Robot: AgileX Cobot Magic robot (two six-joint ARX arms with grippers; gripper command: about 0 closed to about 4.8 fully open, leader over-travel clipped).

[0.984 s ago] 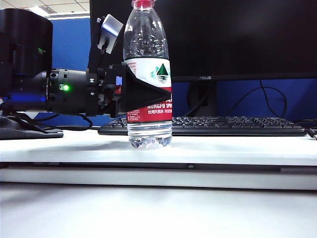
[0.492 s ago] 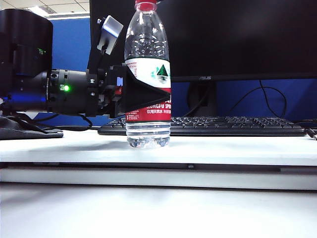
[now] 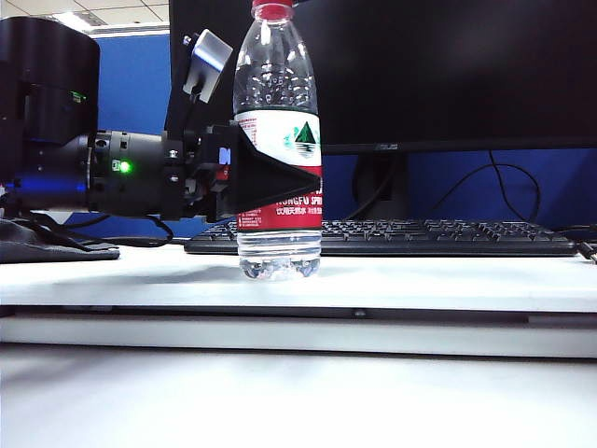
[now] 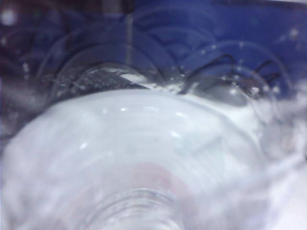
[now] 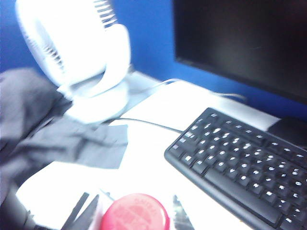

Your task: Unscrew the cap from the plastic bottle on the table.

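The left claw [image 3: 280,177], on the left, clamps the tall clear plastic bottle [image 3: 278,140] standing mid-counter [image 3: 448,280]. The right claw's opening cannot be told; it hovers over the small red cap [image 5: 135,213], which needs gripping and twisting next.

Ceiling panels glow at the upper left of the exterior view, which is sharp and evenly lit. The left wrist view is a milky blur through the plastic bottle [image 4: 144,158]. The right wrist view is motion-smeared; a white fan [image 5: 76,52] is blown out with glare.
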